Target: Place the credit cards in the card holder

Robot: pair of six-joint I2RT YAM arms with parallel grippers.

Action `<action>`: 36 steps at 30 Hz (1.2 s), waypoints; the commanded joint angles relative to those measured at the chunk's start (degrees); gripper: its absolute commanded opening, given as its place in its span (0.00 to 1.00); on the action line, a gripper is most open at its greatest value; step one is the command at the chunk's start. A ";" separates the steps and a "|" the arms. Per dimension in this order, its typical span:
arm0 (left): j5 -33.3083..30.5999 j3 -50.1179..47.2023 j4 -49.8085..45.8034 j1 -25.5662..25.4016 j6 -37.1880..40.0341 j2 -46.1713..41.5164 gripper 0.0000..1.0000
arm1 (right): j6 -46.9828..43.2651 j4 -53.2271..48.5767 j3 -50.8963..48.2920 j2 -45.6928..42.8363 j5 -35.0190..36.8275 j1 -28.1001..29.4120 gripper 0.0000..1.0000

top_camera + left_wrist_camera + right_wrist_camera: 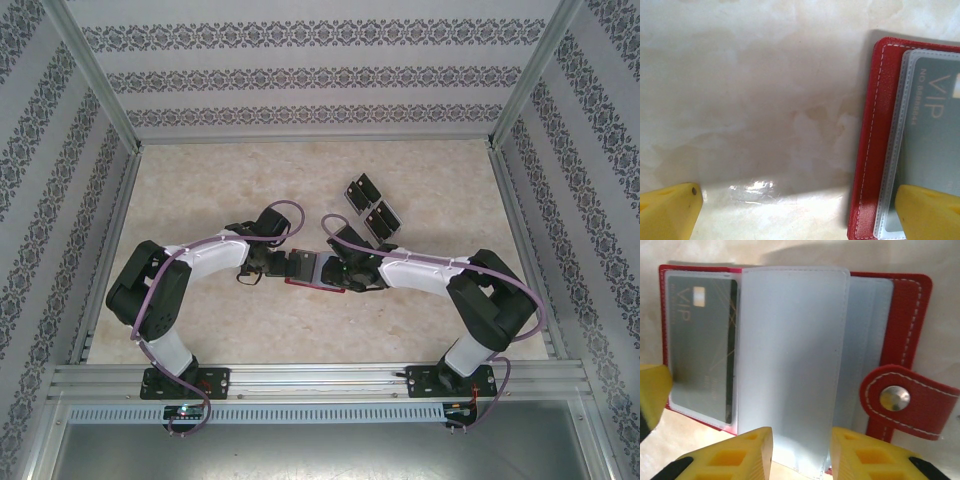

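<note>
The red card holder [312, 273] lies open mid-table between both arms. In the right wrist view its grey sleeves are fanned out. One dark "VIP" credit card [700, 345] sits in the left sleeve, and the snap tab [900, 400] lies at the right. My right gripper [801, 455] hovers over the middle sleeve [790, 350], jaws partly open with nothing clamped between them. My left gripper [797, 210] is wide open. One of its fingers [927, 212] is over the holder's [875, 130] left page and the card [935, 125]; the other is over bare table. Four more black credit cards [362, 190] [381, 218] lie behind.
The marble-look tabletop [220, 190] is walled with patterned panels and aluminium posts [100, 75]. A metal rail [320, 378] runs along the near edge at the arm bases. A glossy smear [752, 189] marks the table beside the holder.
</note>
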 commanded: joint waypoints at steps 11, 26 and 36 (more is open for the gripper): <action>-0.44 -0.05 1.01 3.63 -3.90 -4.20 1.00 | 0.10 2.32 3.08 1.22 0.71 1.44 0.36; 4.04 -0.15 1.81 15.92 -5.37 -10.57 1.00 | -0.99 1.49 13.91 9.67 -0.63 3.59 0.39; 6.75 0.58 0.89 16.53 -3.77 -10.61 1.00 | -2.23 0.21 18.96 12.32 -1.89 4.54 0.41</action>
